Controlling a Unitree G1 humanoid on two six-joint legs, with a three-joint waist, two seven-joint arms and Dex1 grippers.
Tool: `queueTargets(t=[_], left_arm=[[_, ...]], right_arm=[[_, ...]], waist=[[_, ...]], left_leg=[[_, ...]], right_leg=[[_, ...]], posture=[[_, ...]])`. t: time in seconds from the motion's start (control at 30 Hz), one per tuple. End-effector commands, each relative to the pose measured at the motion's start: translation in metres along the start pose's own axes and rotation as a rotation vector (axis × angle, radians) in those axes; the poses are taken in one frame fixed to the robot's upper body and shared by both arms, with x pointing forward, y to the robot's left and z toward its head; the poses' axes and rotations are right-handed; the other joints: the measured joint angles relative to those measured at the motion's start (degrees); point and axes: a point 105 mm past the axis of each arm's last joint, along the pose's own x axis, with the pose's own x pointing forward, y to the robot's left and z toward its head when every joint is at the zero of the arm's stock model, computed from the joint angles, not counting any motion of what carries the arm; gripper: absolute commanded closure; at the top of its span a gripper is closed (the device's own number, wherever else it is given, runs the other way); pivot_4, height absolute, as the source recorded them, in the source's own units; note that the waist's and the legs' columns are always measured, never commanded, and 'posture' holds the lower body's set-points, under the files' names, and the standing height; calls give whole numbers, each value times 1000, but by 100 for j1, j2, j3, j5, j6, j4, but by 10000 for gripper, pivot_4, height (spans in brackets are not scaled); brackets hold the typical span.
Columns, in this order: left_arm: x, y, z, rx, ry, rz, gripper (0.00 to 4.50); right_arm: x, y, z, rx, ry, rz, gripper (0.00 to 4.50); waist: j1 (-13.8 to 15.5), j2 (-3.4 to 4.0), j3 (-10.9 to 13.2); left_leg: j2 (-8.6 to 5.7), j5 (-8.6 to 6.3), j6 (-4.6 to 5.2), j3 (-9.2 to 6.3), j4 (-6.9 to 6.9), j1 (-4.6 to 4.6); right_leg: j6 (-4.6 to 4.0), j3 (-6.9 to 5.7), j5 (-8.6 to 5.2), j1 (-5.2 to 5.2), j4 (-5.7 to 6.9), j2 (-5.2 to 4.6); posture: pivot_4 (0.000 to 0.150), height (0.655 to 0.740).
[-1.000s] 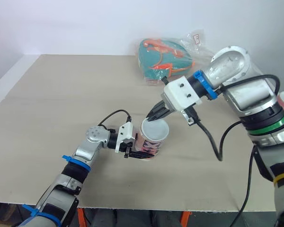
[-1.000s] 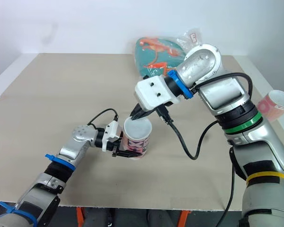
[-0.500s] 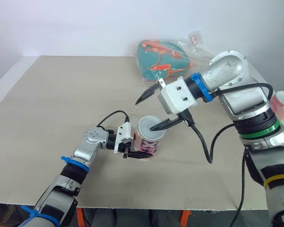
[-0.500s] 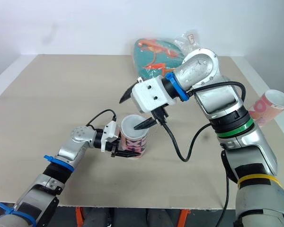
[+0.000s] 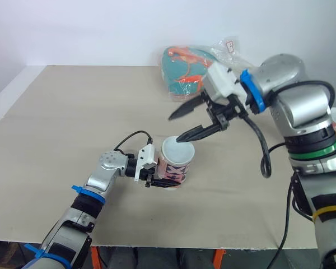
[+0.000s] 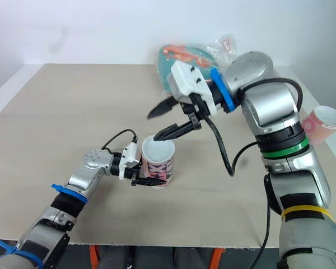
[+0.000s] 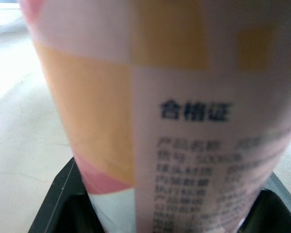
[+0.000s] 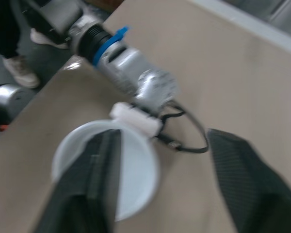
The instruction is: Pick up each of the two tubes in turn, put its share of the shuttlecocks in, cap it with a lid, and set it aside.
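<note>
The tube (image 5: 175,163) stands upright on the table (image 5: 67,112), near the middle and towards the front edge. The left gripper (image 5: 158,177) is clamped on its lower side. In the left wrist view the printed label of the tube fills the space between the two black fingers (image 7: 58,204), which press against it on both sides. The tube's white top (image 5: 177,149) faces up. It looks like a flat lid seated on the rim, though from the head views it could also be the pale inside of an open mouth. The right gripper (image 5: 175,128) hangs just above and slightly behind the tube with its jaws spread wide and nothing held between them. The lower fingertip is near the tube's rim but apart from it. In the right wrist view the white top lies behind one of the right fingers (image 8: 87,194). A second tube (image 6: 322,124), pink with a white mouth, sits tilted at the table's right edge, well apart from the first. A plastic bag (image 5: 193,70) with teal and orange contents lies at the far side of the table, behind the right gripper.
</note>
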Motion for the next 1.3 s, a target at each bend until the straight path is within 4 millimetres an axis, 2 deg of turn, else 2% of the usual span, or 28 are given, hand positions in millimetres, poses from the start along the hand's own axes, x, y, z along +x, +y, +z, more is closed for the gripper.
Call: queueTargets(t=[0.03,0.07,0.1,0.27,0.47,0.67,0.93,1.0,1.07,1.13,1.27,1.3], left_arm=[[-6,0,-12,-38,47,15,19350],[-6,1,-12,-37,48,14,19350],[-6,1,-12,-37,48,14,19350],[-6,1,-12,-34,51,15,19350],[-6,1,-12,-33,49,15,19350],[-5,3,-10,-31,41,17,19350],[-4,5,-8,-30,30,32,19350],[-4,3,-9,-31,29,34,19350],[-3,2,-10,-32,27,36,19350],[-2,1,-8,-36,8,40,19350],[1,0,-2,-42,-27,46,19350],[1,-1,-2,-45,-28,43,19350]], right_arm=[[1,10,9,-71,23,61,37686],[3,11,7,-74,34,71,42220],[5,13,5,-78,43,80,44505],[16,21,-7,-124,128,129,44505],[31,17,-14,-147,170,141,44505],[44,36,-43,-183,290,251,44505],[47,38,-69,-178,377,283,44505],[42,31,-60,-151,330,244,44505],[35,22,-41,-112,223,184,44505],[14,4,-21,-17,98,56,44505],[-23,-3,-16,85,5,-128,44505],[-31,1,-17,102,0,-163,41776]], waist=[[1,0,0],[1,0,0],[1,0,0],[1,0,0],[0,-1,-1],[1,-2,-8],[1,-20,-35],[-1,-24,-37],[0,-27,-39],[0,-28,-33],[19,-22,-25],[25,-22,-25]], left_leg=[[0,0,0,-1,0,0],[0,0,0,-2,-1,0],[0,0,0,-2,-1,0],[1,0,0,-1,0,0],[2,0,-1,-2,0,1],[5,2,-3,-3,1,7],[6,1,-4,-3,-2,60],[6,0,-5,-1,-2,75],[7,0,-6,0,-2,85],[8,1,-6,0,-2,84],[6,7,-7,-1,-2,42],[5,6,-8,-7,-2,16]], right_leg=[[0,0,0,-1,0,1],[0,-2,0,-1,0,1],[0,-2,0,-1,0,2],[0,-1,0,-2,0,1],[0,-1,0,-1,0,3],[14,-3,-6,6,0,6],[28,-3,-22,59,0,5],[21,-2,-26,67,-1,4],[0,0,-34,69,-2,3],[-7,1,-26,77,-2,3],[-13,4,12,35,-2,4],[-8,2,7,14,-2,4]], posture=[[1500,7400],[1500,7400],[1500,7400],[1500,7400],[1500,7400],[1500,7400],[1500,7400],[1500,7400],[1500,7400],[1500,7400],[1500,7400],[1500,7400]])
